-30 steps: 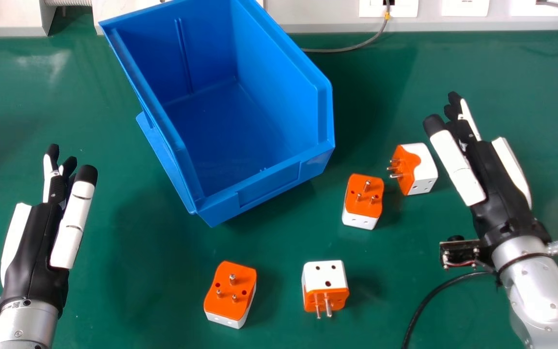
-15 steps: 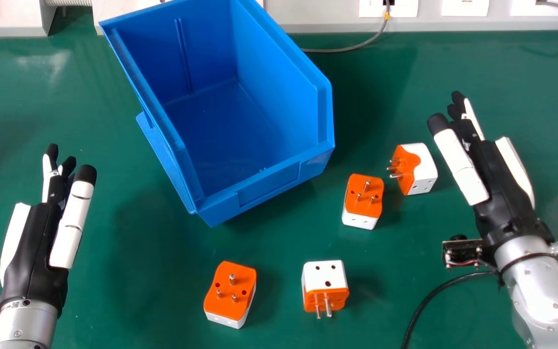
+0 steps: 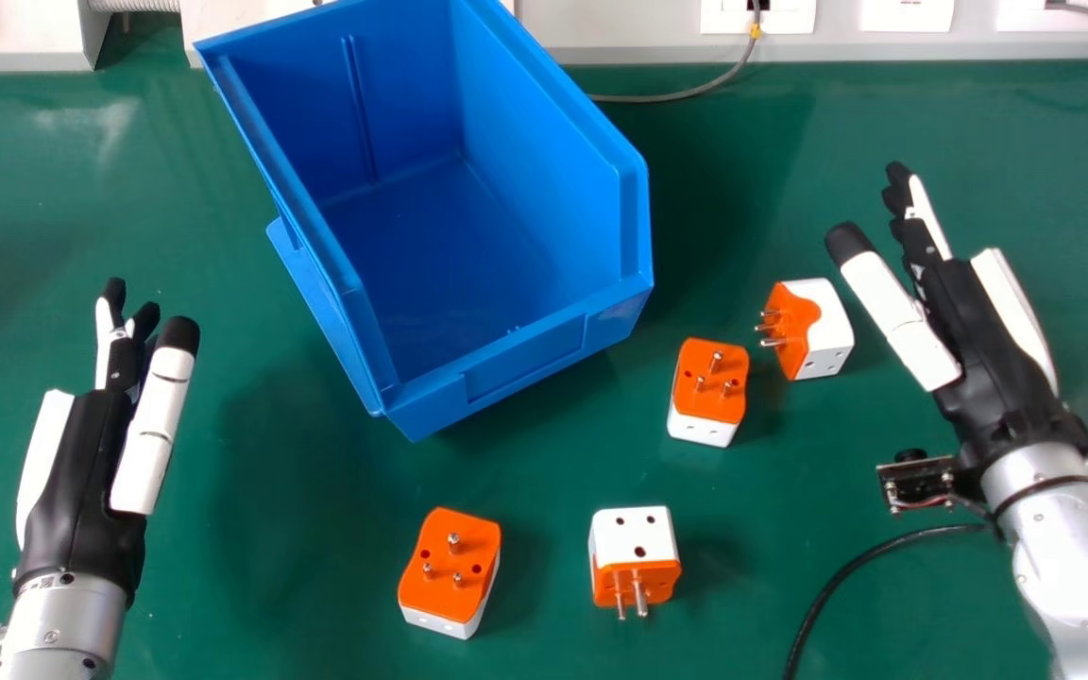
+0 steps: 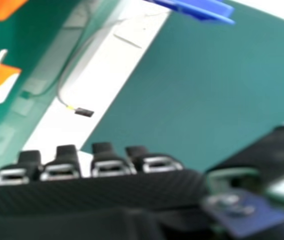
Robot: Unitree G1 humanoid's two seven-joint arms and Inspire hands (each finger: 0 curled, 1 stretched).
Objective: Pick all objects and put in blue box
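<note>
Around the head view's centre, the blue box (image 3: 525,357) stands on the tabletop (image 3: 251,604) at eleven o'clock. Four orange-and-white adapters lie outside it: the first adapter (image 3: 445,557) at seven o'clock, the second adapter (image 3: 634,538) at five, the third adapter (image 3: 709,392) between three and four, the fourth adapter (image 3: 827,331) at three. The right hand (image 3: 988,340), near the fourth adapter, and the left hand (image 3: 81,463), between eight and nine, both have released, extended fingers.

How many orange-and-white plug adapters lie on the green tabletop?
4: one adapter by the black-and-white right robot hand, a second nearer the blue plastic box, a third and fourth closest to the robot, left and right.
</note>
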